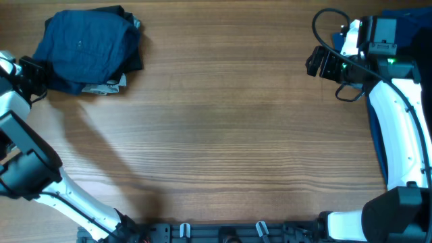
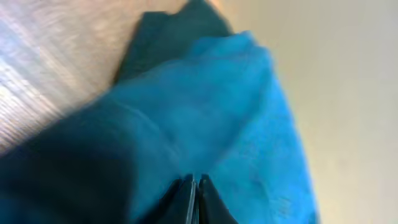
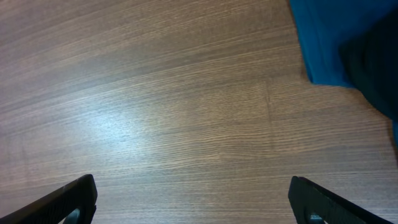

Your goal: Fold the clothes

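The clothes lie in a folded stack at the table's far left corner, with dark navy shorts on top and black and light grey pieces under them. My left gripper is at the stack's left edge. In the left wrist view it is shut, its tips right against blurred blue fabric, and no cloth shows between the jaws. My right gripper hovers at the far right of the table. It is wide open over bare wood with nothing between its fingers.
More blue fabric lies at the far right corner behind the right arm, and it shows in the top right of the right wrist view. The wooden tabletop stretches between the two arms. The arm bases stand along the near edge.
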### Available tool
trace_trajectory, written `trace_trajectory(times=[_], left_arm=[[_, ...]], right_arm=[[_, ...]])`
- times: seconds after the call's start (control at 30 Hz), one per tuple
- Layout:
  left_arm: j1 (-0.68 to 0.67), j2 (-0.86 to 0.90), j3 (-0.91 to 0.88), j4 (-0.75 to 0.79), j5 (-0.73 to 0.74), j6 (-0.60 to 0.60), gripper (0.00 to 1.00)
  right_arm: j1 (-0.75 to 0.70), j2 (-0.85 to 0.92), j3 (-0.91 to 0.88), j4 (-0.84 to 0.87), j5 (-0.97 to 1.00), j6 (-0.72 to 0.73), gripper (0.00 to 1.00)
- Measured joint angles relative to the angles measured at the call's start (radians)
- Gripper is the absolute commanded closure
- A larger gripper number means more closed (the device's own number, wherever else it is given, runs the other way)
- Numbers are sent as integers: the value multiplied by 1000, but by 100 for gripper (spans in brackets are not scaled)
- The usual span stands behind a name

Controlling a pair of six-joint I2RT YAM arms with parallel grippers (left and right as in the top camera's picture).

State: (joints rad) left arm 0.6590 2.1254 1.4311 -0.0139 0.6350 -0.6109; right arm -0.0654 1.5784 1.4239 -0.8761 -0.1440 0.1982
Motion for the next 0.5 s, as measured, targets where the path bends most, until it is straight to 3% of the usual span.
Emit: trace_trajectory(times=[0.2,0.5], left_arm=[[-82,-192,1,-27,29,-9,96],[-227,-20,3,-148,-46,-11,96]], right_arm=[[0,0,0,0,0,0,0],[0,0,0,0,0,0,0]])
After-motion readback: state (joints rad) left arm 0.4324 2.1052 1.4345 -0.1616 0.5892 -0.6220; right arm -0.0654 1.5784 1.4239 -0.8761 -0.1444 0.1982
